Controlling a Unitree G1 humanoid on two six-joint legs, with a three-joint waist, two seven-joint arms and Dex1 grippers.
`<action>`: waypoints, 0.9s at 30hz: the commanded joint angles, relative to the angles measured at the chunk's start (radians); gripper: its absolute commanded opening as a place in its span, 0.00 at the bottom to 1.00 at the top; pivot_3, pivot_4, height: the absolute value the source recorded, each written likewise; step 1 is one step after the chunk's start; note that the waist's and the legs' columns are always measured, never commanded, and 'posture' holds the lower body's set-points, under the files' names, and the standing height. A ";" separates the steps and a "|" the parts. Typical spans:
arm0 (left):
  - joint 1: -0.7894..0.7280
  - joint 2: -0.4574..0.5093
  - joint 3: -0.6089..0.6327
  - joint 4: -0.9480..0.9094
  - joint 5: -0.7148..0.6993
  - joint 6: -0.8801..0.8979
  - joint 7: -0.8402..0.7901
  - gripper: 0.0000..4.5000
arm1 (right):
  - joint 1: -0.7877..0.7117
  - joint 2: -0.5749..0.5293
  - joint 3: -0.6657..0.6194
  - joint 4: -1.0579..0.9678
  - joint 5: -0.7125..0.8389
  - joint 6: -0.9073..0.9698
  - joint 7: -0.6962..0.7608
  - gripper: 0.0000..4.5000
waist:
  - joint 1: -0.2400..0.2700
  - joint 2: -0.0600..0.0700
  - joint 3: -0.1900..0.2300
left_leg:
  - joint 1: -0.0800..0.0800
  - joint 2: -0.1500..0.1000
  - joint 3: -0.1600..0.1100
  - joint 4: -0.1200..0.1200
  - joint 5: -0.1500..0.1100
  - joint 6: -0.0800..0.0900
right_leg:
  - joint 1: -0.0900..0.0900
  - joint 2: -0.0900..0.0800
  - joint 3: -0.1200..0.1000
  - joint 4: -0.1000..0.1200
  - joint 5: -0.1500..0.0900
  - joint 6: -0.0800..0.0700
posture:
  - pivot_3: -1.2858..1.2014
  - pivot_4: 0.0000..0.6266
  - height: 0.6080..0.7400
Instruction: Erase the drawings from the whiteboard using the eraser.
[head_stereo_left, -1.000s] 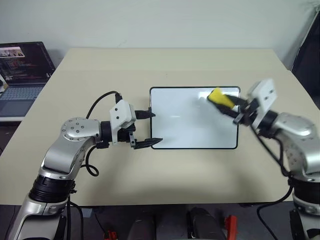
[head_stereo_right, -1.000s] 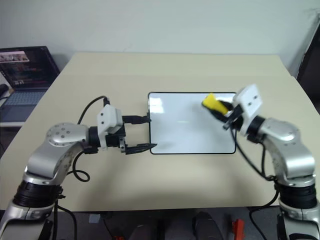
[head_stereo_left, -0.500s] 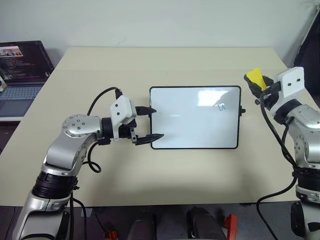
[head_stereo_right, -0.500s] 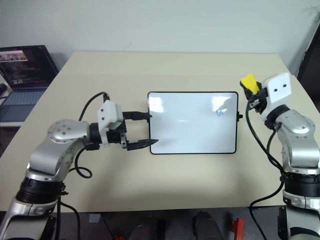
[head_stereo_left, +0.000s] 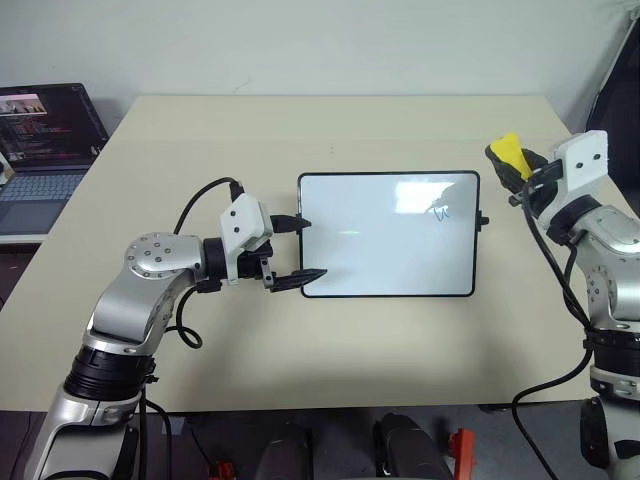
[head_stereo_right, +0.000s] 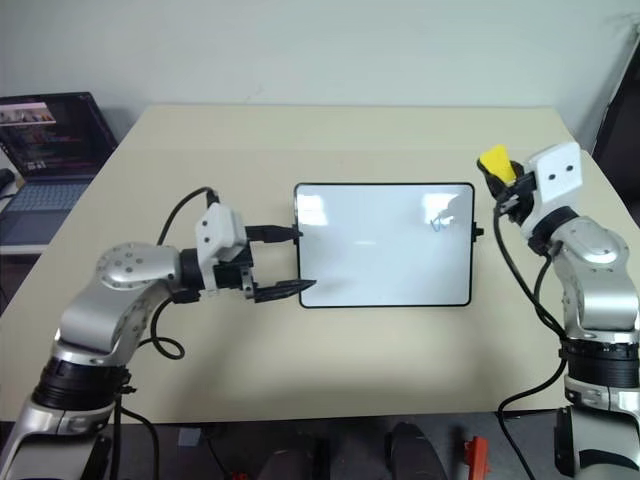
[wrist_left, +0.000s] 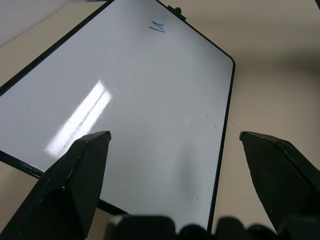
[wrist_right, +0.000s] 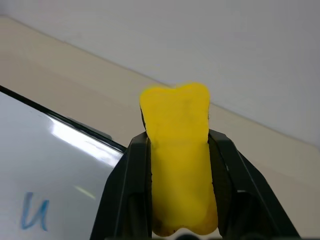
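The whiteboard (head_stereo_left: 388, 235) lies flat in the middle of the table, glossy white in a thin black frame. One of the drawings, a small "u"-like squiggle (head_stereo_left: 441, 211), sits near its far right corner, also visible as a squiggle (wrist_right: 34, 212) beside the eraser. My right gripper (head_stereo_left: 522, 172) hovers just off the board's right edge, shut on the yellow eraser (head_stereo_left: 507, 153), which sticks up past the fingers (wrist_right: 131, 170). At the board's left edge my left gripper (head_stereo_left: 306, 246) stands open, its fingers (wrist_left: 75, 175) straddling that edge.
An open laptop (head_stereo_left: 42, 130) stands at the far left, off the table. The beige table (head_stereo_left: 330, 130) has bare room behind and in front of the board. A black knob (head_stereo_left: 484, 221) juts from the board's right side.
My right gripper carried the eraser from above the board's far right corner and swung out past the right edge, uncovering the squiggle. The left gripper stayed put.
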 joint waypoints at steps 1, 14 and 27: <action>-0.007 0.022 0.040 -0.028 -0.005 -0.016 -0.002 1.00 | 0.122 -0.136 -0.024 -0.205 0.078 0.088 0.146 0.25 | 0.005 0.000 0.000 | 0.000 0.000 0.000 0.000 0.000 0.000 | 0.000 0.000 0.000 -0.001 0.000 0.000 | 0.52 0.24 1.00; -0.006 0.055 0.057 0.007 0.007 -0.041 -0.022 1.00 | 0.276 -0.266 -0.103 -0.369 0.165 0.179 0.212 0.25 | 0.017 0.000 0.000 | 0.004 -0.001 0.001 0.002 0.002 0.002 | 0.002 0.001 0.000 0.006 0.000 0.000 | 0.52 0.24 1.00; -0.009 0.057 0.053 0.023 0.013 -0.049 -0.033 1.00 | 0.338 -0.314 -0.127 -0.427 0.228 0.236 0.269 0.25 | 0.019 0.000 0.000 | 0.003 -0.001 0.001 0.002 0.002 0.002 | 0.002 0.000 0.000 0.005 0.000 0.000 | 0.52 0.24 1.00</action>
